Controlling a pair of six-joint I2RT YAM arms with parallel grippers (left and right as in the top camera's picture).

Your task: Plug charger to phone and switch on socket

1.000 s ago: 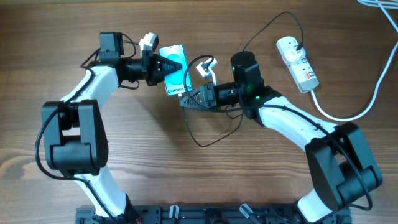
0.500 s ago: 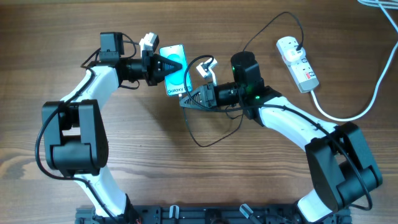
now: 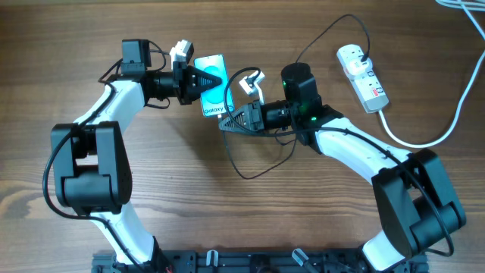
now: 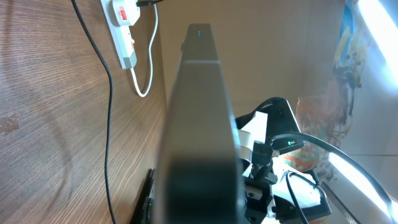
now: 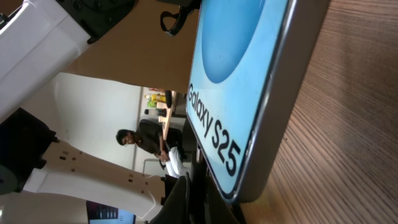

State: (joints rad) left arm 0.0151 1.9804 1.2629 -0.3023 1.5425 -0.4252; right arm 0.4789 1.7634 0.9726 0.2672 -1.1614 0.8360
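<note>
The phone [image 3: 216, 97] is found held above the wooden table [image 3: 303, 220] left of centre, screen up, with its white "Galaxy" strip at the near end. The left claw [image 3: 211, 79] is seen closed across the phone's left side, and the phone is judged to be gripped by it. In the left wrist view the phone [image 4: 196, 124] is seen edge-on, filling the middle of the frame.

The right claw [image 3: 226, 123] is held closed just beside the phone's near end. The black charger [image 3: 250, 174] cable is traced in a loop over the table up to its fingertips and appears to be held there. The plug itself cannot be made out, and whether it is seated in the phone cannot be told.

The socket [image 3: 364, 78] is placed well apart at the far right, with the charger's other end plugged in and a white cord [image 3: 424, 142] trailing off right. The position of its red switches cannot be read.
</note>
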